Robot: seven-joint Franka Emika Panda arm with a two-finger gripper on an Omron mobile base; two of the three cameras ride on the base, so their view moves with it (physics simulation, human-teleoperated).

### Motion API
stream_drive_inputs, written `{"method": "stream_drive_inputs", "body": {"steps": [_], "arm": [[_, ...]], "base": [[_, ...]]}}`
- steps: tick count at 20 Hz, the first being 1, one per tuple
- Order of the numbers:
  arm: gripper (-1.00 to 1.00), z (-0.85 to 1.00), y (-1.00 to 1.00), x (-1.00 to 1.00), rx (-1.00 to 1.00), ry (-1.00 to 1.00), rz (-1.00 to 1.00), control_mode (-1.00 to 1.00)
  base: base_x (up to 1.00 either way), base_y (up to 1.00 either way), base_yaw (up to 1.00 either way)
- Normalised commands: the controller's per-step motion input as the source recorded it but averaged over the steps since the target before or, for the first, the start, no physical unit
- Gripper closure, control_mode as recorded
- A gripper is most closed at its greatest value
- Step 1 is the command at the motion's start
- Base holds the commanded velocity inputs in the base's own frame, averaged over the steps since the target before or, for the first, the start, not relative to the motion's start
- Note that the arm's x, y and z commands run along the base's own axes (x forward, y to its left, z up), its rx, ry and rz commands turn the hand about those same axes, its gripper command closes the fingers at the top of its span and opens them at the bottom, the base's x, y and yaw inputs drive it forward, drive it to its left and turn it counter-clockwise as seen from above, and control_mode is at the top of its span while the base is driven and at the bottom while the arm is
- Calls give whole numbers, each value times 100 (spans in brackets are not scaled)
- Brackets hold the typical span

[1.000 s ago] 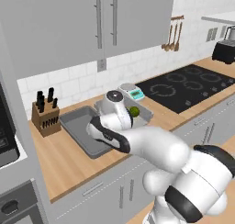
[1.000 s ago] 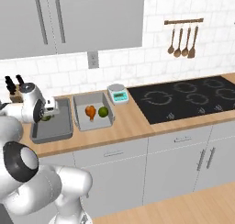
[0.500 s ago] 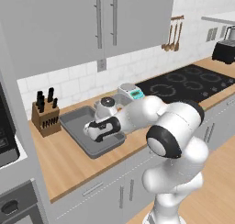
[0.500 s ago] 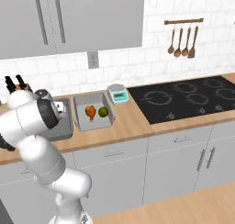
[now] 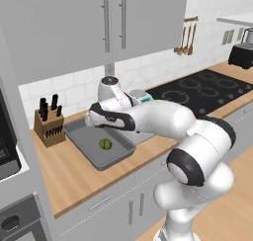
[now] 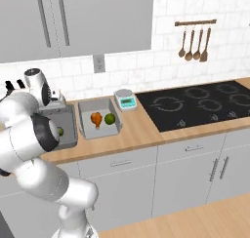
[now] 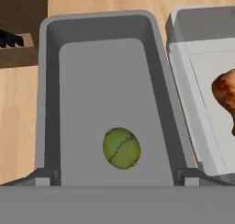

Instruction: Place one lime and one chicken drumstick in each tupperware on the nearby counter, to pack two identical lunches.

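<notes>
A dark-green lime [image 7: 121,148] lies loose on the floor of the darker grey tupperware [image 7: 44,81], with my gripper [image 7: 117,176] straight above it. The fingertips [image 7: 46,176] stand wide apart on either side and touch nothing, so the gripper is open. From the left base the same lime [image 5: 105,144] rests in that tupperware [image 5: 79,136] under the gripper [image 5: 103,127]. The lighter tupperware [image 6: 85,112] to the right holds an orange-brown chicken drumstick [image 6: 96,118] and a second lime [image 6: 110,118]. Both containers sit on the wood-coloured counter [image 6: 132,132].
A wooden knife block [image 5: 49,126] stands just left of the darker container. A small kitchen scale [image 6: 125,99] sits behind the lighter one, and the black cooktop [image 6: 195,105] lies further right. Wooden utensils [image 6: 194,39] hang on the tiled wall.
The jaws have spread wider and the lime now lies free on the floor of the darker tupperware. The arm has lifted a little higher over that container.
</notes>
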Motion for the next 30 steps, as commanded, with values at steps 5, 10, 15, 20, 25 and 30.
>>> {"method": "stream_drive_inputs", "body": {"steps": [5, 10, 15, 20, 25, 30], "arm": [[-100, 12, -100, -100, 1, -2, 0, -100], [-100, 66, -100, -100, 9, -13, -4, -100], [-100, 34, -93, -100, 4, -12, -5, -100], [-100, 1, -28, -46, 3, -9, -4, -100], [-100, 0, 0, 0, 0, 0, 0, 100], [-100, 0, 0, 0, 0, 0, 0, 100]], "base": [[0, 0, 0], [0, 0, 0], [0, 0, 0], [0, 0, 0], [-100, 19, 35], [-100, 70, 37]]}}
